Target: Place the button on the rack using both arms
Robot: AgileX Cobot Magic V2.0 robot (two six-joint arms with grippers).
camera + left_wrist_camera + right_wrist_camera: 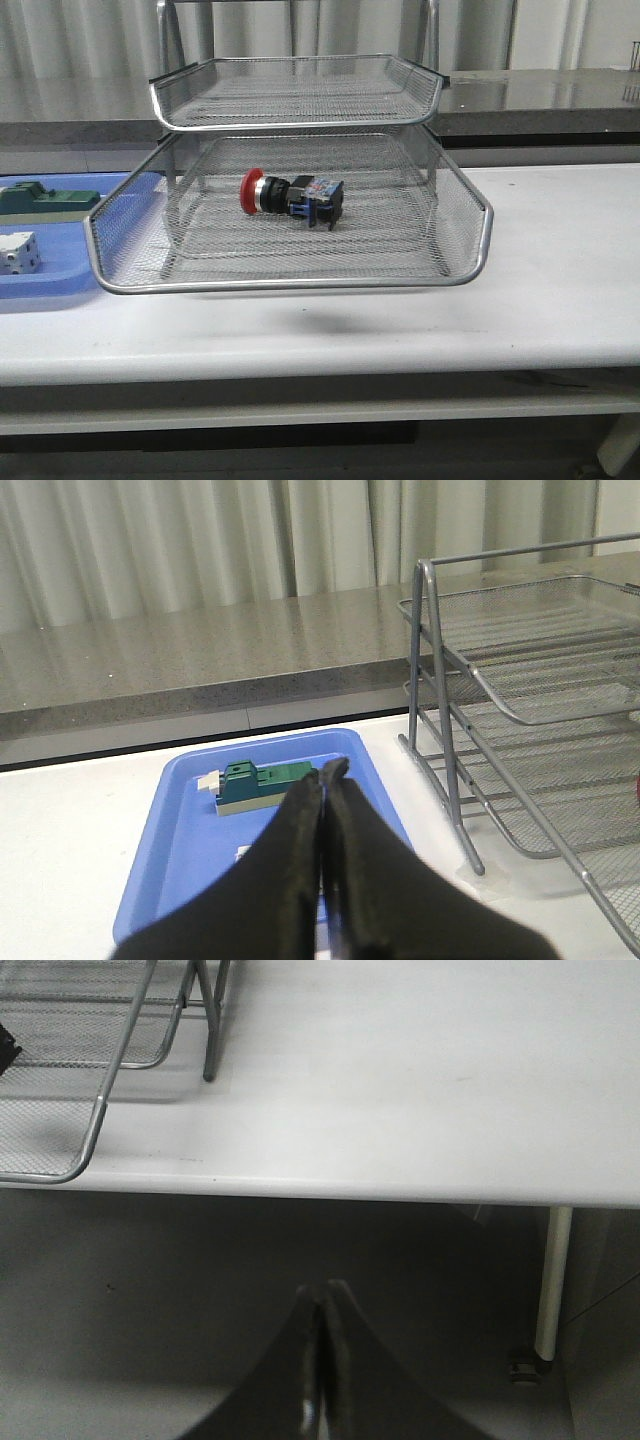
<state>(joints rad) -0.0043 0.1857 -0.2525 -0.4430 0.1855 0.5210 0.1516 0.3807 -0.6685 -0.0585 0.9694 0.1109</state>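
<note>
The button (292, 195), red cap to the left and blue-black block to the right, lies on its side in the pulled-out mesh tier of the rack (480, 250). Neither arm shows in the front view. In the left wrist view my left gripper (327, 770) is shut with nothing in it, held level in front of the blue tray, with the rack (445, 720) off to one side. In the right wrist view my right gripper (322, 1288) is shut and empty, held off the table's front edge and above its level. The rack's corner (95, 1125) shows there.
A blue tray (60, 290) sits left of the rack, holding a green block (45, 197) and a white cube-like part (18, 252). The green block (262, 785) lies in the tray (175, 820) past my left fingertips. A grey counter runs behind. A table leg (552, 1280) stands at the right.
</note>
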